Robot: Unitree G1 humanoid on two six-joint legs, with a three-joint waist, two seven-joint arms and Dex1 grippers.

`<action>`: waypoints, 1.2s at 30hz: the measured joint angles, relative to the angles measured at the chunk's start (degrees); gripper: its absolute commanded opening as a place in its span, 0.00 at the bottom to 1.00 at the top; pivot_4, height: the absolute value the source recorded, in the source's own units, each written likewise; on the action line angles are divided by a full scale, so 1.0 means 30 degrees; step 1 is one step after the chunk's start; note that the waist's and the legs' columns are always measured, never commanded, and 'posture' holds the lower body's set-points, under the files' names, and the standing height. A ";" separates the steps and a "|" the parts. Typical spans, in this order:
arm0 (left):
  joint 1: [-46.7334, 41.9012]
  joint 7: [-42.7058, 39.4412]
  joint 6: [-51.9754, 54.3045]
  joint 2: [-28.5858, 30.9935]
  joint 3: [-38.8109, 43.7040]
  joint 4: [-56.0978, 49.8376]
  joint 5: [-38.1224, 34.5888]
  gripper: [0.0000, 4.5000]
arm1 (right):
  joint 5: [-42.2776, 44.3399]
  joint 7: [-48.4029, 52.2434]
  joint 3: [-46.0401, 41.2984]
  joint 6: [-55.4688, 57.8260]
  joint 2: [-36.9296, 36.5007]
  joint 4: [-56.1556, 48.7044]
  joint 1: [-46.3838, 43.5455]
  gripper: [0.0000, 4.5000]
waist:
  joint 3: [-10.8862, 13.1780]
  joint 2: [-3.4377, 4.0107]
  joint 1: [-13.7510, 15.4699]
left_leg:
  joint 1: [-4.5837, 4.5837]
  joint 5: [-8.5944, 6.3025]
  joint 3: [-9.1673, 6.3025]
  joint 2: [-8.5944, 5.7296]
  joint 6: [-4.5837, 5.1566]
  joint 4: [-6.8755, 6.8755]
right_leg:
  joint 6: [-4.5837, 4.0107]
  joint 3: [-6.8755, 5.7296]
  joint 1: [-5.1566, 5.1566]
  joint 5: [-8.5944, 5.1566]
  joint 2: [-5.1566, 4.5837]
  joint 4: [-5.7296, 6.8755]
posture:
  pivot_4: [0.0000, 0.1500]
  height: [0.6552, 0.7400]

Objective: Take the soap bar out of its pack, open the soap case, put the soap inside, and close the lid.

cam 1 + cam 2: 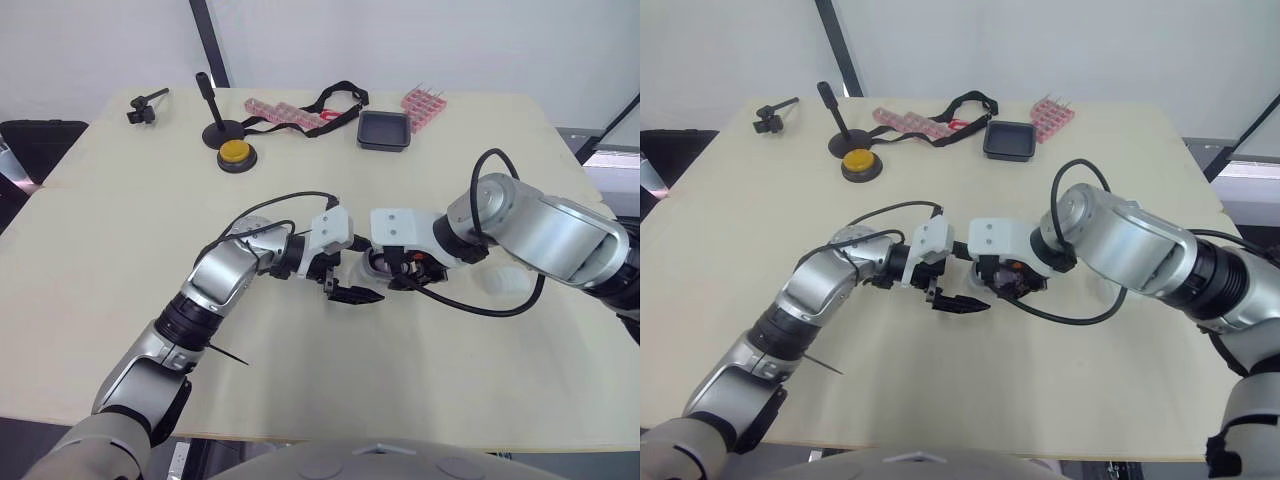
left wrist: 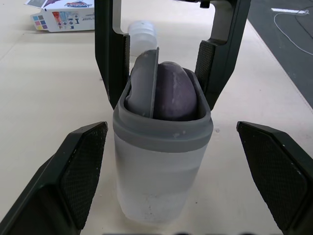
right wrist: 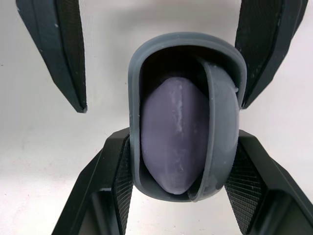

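Soap bar (image 3: 173, 132), wrist-seen, in soap case (image 2: 161, 171); right end effector (image 3: 183, 139) clamping it; left end effector (image 2: 171, 129) apart

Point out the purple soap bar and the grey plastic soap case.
purple soap bar (image 3: 173, 132), right wrist view, on its exposed face
grey plastic soap case (image 2: 159, 188), left wrist view, on its front wall
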 measured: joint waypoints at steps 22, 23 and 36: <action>-0.0117 0.0414 -0.0537 -0.0571 0.0002 0.0564 0.0664 0.75 | -0.0817 0.0366 0.0035 0.0060 0.0390 -0.0037 0.0208 0.47 | 0.0000 0.0000 0.0004 | 0.0002 0.0003 0.0000 0.0000 0.0006 0.0018 | -0.0002 0.0004 0.0000 0.0001 0.0000 0.0033 | 1.00 0.87; -0.0117 0.0415 -0.0568 -0.0574 0.0002 0.0582 0.0666 0.67 | -0.0824 0.0384 0.0036 0.0062 0.0394 -0.0044 0.0283 0.47 | 0.0000 0.0000 0.0005 | 0.0001 0.0003 0.0000 0.0000 0.0006 0.0018 | -0.0002 0.0004 0.0000 0.0001 0.0000 0.0033 | 1.00 0.87; -0.0061 0.0250 -0.1018 -0.0592 -0.0198 0.0594 0.0861 0.44 | -0.1098 0.0582 0.0032 0.0173 0.0402 -0.0052 0.0383 0.47 | -0.0001 0.0000 0.0009 | 0.0003 0.0004 -0.0001 0.0001 0.0008 0.0026 | -0.0003 0.0007 0.0000 0.0001 -0.0001 0.0040 | 1.00 0.87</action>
